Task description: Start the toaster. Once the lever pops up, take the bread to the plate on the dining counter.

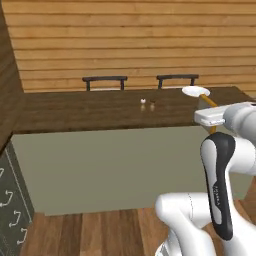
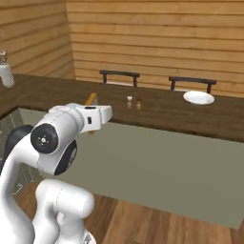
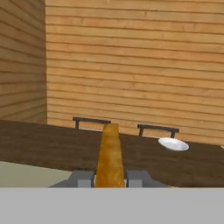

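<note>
1. Clearly the bread (image 3: 109, 155) sits edge-on between the two dark finger tips in the hand view, a tall golden-tan slice running straight up toward 12 o'clock, so its flat faces are turned to 3 and 9 o'clock against the pads
2. The gripper (image 3: 110, 178) is closed tight on that slice and carries nothing else; in the left base view the bread (image 1: 209, 101) pokes out past the white hand as a thin orange sliver, and in the right base view the bread (image 2: 90, 99) rises just above the hand
3. The slice hangs in the air on the near side of the dining counter, not yet over its top as far as I can judge
4. The plate (image 3: 173, 144) lies at about 2 o'clock from the held bread in the hand view, well apart from it, resting on the dark surface (image 3: 39, 142) near its far edge and in front of the right-hand stool (image 3: 158, 129)
5. From the right base view the plate (image 2: 198, 97) stands far off at 3 o'clock from the hand, with two small shakers (image 2: 134, 99) lying between them on the surface
6. So the coming move, as I read it, is a carry forward and to the right; the slice would also need turning from edge-on to flat before it can lie on the plate
</note>
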